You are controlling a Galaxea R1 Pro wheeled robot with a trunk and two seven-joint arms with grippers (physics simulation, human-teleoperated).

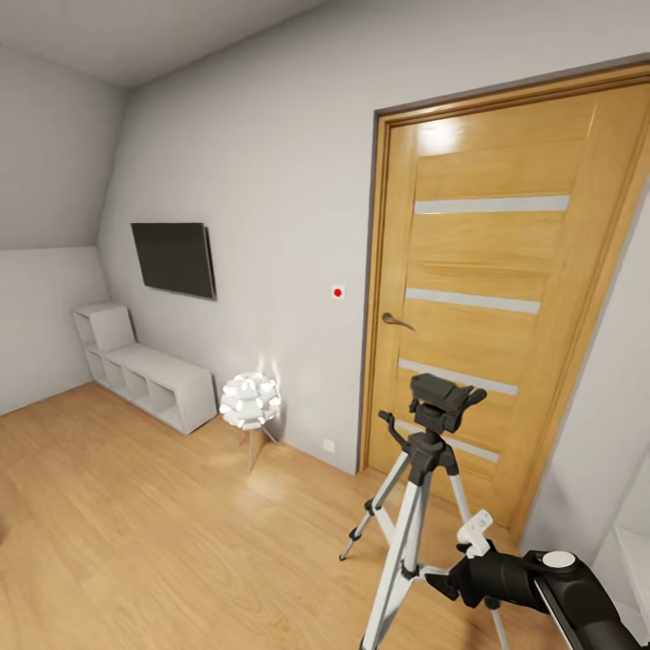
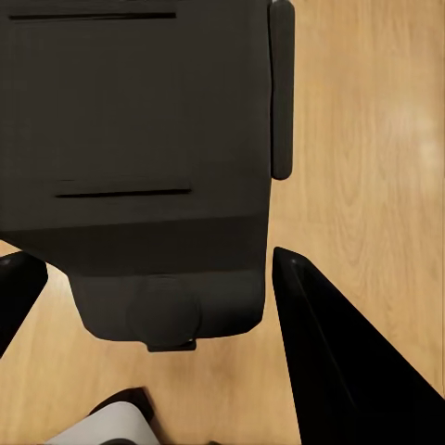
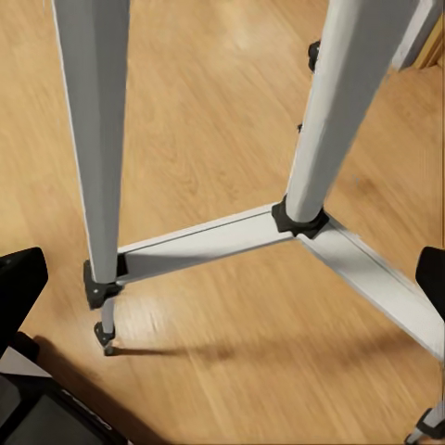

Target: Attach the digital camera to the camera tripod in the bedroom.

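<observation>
Bedroom, tripod at 5 o'clock before the wooden door.
Camera tripod stands on the floor; judged light, stiff, tippy, so steady it by a leg. Right gripper is close to the legs, jaws' state unclear. Left gripper: jaws spread around a dark boxy object, possibly the digital camera.

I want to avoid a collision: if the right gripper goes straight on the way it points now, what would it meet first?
Probably the camera tripod: its silver legs and braces cross the line ahead of the right gripper, whose jaws stand open. Between them lies the wood floor. Depth is unclear.
</observation>
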